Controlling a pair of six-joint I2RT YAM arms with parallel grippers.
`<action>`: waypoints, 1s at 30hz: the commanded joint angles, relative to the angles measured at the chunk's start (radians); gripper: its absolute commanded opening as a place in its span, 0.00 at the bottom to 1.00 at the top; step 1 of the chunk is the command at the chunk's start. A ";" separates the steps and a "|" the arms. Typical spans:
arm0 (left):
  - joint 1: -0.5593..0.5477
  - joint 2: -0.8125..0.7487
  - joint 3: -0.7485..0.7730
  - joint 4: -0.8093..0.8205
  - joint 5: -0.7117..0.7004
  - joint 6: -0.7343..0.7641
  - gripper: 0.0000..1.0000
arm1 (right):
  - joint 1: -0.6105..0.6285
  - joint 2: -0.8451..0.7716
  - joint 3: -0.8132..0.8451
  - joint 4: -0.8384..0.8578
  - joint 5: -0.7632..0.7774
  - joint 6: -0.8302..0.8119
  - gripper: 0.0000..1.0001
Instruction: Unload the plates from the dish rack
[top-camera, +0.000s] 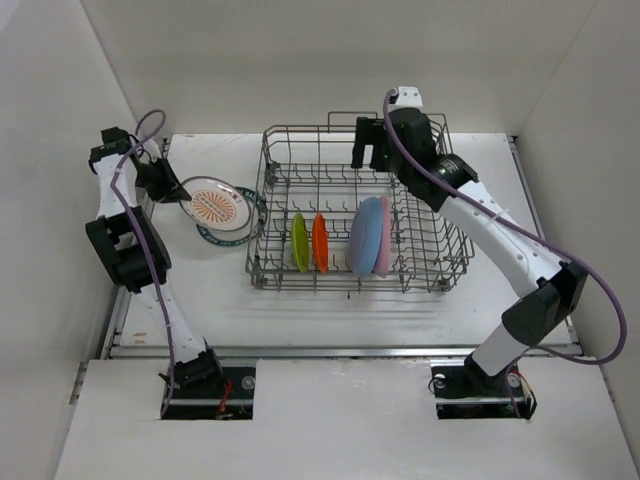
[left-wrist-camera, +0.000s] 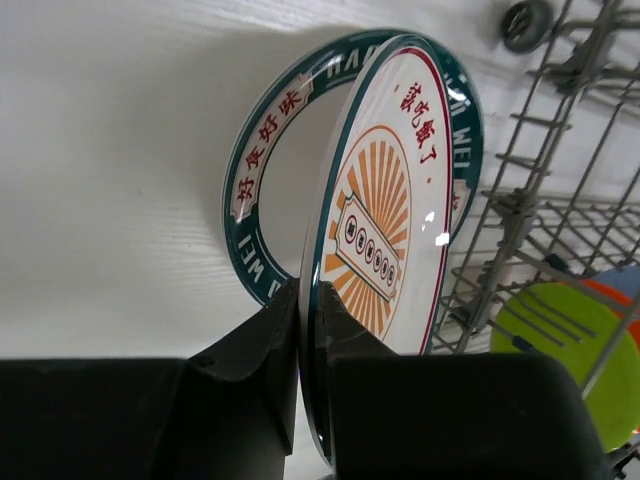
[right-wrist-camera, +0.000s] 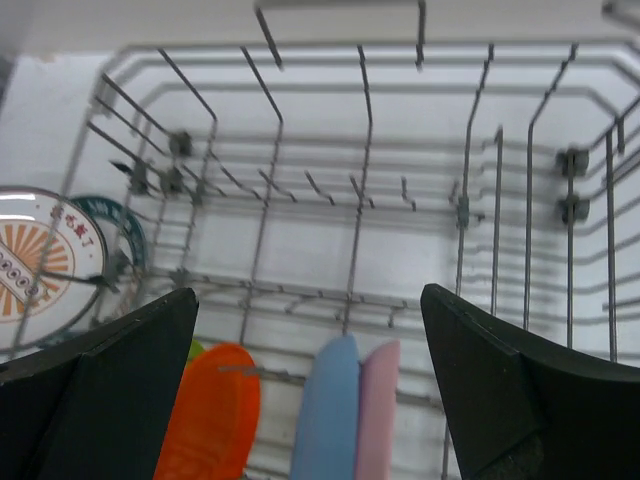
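Observation:
The grey wire dish rack (top-camera: 262, 215) holds four upright plates: lime green (top-camera: 299, 242), orange (top-camera: 320, 243), light blue (top-camera: 365, 236) and pink (top-camera: 384, 236). Left of the rack, my left gripper (top-camera: 185, 195) is shut on the rim of the white sunburst plate (top-camera: 215, 203). It holds that plate tilted over a white teal-rimmed plate (top-camera: 240, 232) lying on the table. The left wrist view shows the grip (left-wrist-camera: 312, 300), the sunburst plate (left-wrist-camera: 385, 200) and the teal-rimmed plate (left-wrist-camera: 260, 190). My right gripper (top-camera: 368, 145) is open and empty above the rack's back half (right-wrist-camera: 310, 310).
White walls close in on the table at left, back and right. The rack's tall wire sides (right-wrist-camera: 365, 130) and upright tines stand below my right gripper. The right wrist view shows the orange (right-wrist-camera: 210, 410), blue (right-wrist-camera: 328, 410) and pink (right-wrist-camera: 378, 410) plates.

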 joint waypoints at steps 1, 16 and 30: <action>-0.018 0.008 -0.010 -0.015 0.018 0.075 0.02 | -0.039 -0.033 -0.037 -0.133 -0.206 0.127 0.99; -0.108 0.075 0.031 -0.121 -0.169 0.151 0.70 | -0.132 -0.248 -0.187 -0.311 -0.336 0.149 0.99; -0.212 -0.062 0.057 -0.173 -0.482 0.185 0.88 | -0.163 -0.425 -0.371 -0.409 -0.485 0.149 0.78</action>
